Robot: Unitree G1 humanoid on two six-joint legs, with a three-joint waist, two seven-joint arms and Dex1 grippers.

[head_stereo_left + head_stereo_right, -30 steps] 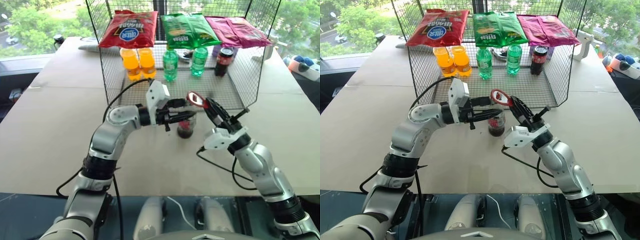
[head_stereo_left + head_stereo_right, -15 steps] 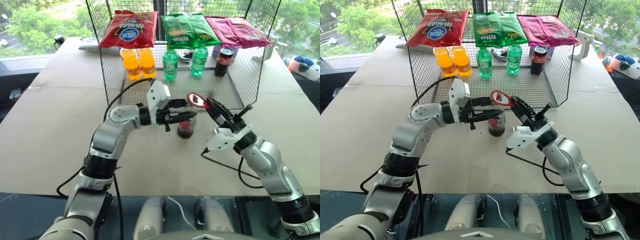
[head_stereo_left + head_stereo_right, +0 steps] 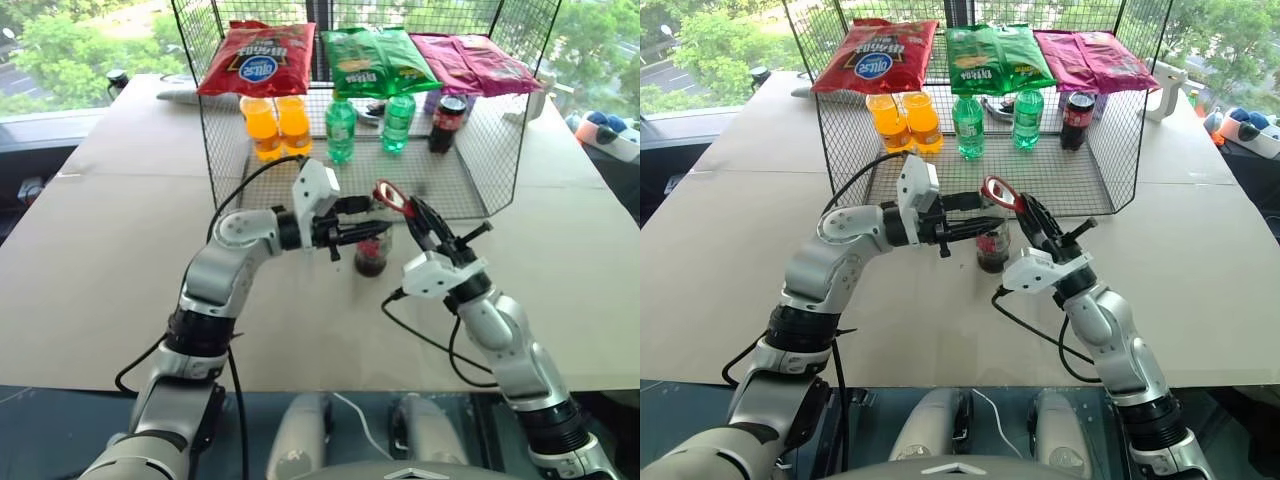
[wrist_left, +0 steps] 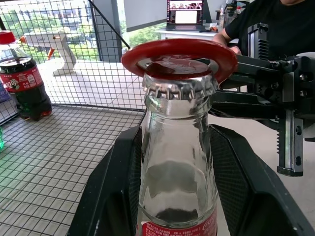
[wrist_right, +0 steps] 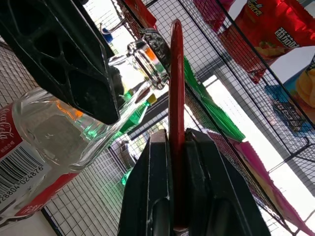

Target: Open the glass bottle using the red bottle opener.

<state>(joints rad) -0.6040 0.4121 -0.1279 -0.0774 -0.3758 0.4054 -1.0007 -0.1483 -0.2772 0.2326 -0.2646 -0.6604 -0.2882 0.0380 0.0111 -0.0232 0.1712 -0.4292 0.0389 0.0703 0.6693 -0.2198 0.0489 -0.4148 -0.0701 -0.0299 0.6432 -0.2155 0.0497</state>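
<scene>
Left gripper (image 3: 372, 222) clamps upright glass bottle (image 4: 178, 162); right gripper (image 5: 173, 147) pinches red bottle opener (image 4: 179, 55) (ring flat over cap).

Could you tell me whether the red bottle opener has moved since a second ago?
No; the red bottle opener stays over the glass bottle cap, before the wire basket.

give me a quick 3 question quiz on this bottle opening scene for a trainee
1. True or false: the cap is off the glass bottle.
2. What does the right gripper hold? A) a green bottle B) the red bottle opener C) a chip bag
3. Fill in: the left gripper has one of its fingers on each side of the bottle's ____.

Key: 1 false; 2 B; 3 neck
</scene>
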